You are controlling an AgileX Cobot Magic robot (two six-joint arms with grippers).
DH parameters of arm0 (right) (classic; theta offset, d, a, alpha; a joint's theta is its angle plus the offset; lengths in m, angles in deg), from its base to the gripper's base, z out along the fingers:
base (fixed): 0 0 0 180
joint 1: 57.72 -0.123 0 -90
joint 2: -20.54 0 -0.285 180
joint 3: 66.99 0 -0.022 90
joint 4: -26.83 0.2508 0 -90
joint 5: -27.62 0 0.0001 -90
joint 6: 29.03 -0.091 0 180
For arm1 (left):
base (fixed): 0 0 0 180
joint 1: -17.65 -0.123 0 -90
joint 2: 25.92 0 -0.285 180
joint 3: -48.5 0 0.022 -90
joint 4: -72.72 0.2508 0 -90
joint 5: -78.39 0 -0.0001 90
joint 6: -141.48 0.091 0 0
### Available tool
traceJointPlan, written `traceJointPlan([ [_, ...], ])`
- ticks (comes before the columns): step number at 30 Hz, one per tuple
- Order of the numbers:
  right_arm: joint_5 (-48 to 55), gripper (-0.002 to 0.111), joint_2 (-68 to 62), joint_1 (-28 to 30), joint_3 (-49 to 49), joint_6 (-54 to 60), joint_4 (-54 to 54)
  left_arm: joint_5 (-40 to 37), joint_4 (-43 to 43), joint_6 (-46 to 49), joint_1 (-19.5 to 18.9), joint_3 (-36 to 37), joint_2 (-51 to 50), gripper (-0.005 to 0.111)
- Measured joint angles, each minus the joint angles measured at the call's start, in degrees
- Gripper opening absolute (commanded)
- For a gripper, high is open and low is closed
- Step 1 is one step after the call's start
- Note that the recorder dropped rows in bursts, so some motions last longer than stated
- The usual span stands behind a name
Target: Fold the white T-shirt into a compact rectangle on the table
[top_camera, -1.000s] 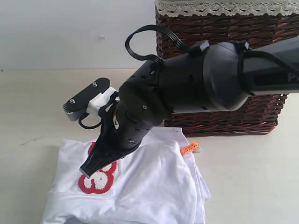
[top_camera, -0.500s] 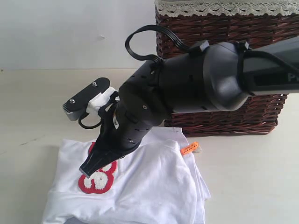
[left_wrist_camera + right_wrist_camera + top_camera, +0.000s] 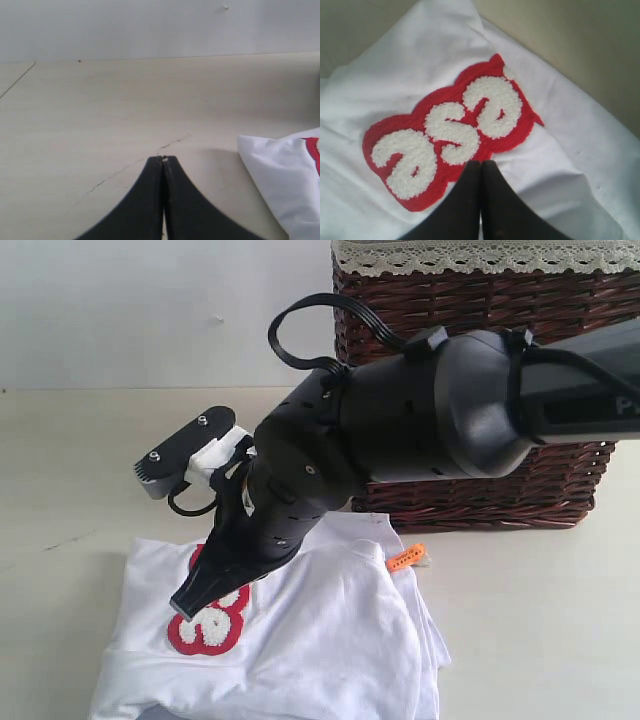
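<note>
White T-shirt [image 3: 330, 640]: soft matt cloth, creased. Chest letters [image 3: 450, 132]: red and white fuzzy pile, rough, towel-like. Orange tag [image 3: 406, 558] at the shirt's 2 o'clock: material unclear. Table [image 3: 80, 460]: smooth matt cream, fine hairline marks. Basket [image 3: 480, 490] at 1 o'clock: dark brown wicker, ribbed weave, slight sheen. Lace trim [image 3: 480, 255]: cream openwork cloth. Right arm [image 3: 440, 410] shell: black plastic, satin. Right gripper [image 3: 183, 607] and left gripper [image 3: 163, 159]: smooth matt black.

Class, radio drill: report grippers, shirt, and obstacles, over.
Right gripper shut at the red letters, holding nothing. Left gripper shut above the table. White T-shirt rumpled, partly folded. Wicker basket close behind.
</note>
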State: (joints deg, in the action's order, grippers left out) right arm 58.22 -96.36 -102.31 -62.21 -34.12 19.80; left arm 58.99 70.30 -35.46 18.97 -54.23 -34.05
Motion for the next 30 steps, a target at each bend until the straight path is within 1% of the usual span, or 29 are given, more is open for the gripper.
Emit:
traceJointPlan([
  [6, -0.53, 0.000, 0.00, 0.00, 0.00, -0.38, 0.33, -0.07, 0.00, 0.00, 0.00, 0.00, 0.00, 0.000],
  [10, -5.98, 0.000, 0.00, 0.00, 0.00, -0.87, 3.37, -0.07, 0.00, 0.00, 0.00, 0.00, 0.00, 0.000],
  [13, -5.67, 0.000, 0.00, 0.00, 0.00, -1.10, 5.60, -0.07, 0.00, 0.00, 0.00, 0.00, 0.00, 0.000],
  [15, -3.52, 0.000, 0.00, 0.00, 0.00, -1.38, 6.35, -0.07, 0.00, 0.00, 0.00, 0.00, 0.00, 0.000],
  [18, 6.67, 0.000, 0.00, 0.00, 0.00, -1.55, 4.04, -0.07, 0.00, 0.00, 0.00, 0.00, 0.00, 0.000],
  [20, 8.70, 0.000, -0.37, 0.00, 0.00, -1.06, 4.95, -0.07, 0.00, 0.00, 0.00, 0.00, 0.00, 0.000],
  [25, 8.52, 0.000, -6.05, 0.00, 0.00, 7.10, 15.09, -0.07, 0.00, 0.00, 0.00, 0.00, 0.00, 0.000],
  [27, 6.54, 0.000, -8.83, 0.00, 0.00, 8.17, 16.55, -0.07, 0.00, 0.00, 0.00, 0.00, 0.00, 0.000],
  [30, 6.66, 0.000, -10.56, 0.00, -2.47, 8.75, 17.43, -0.07, 0.00, 0.00, 0.00, 0.00, 0.00, 0.000],
])
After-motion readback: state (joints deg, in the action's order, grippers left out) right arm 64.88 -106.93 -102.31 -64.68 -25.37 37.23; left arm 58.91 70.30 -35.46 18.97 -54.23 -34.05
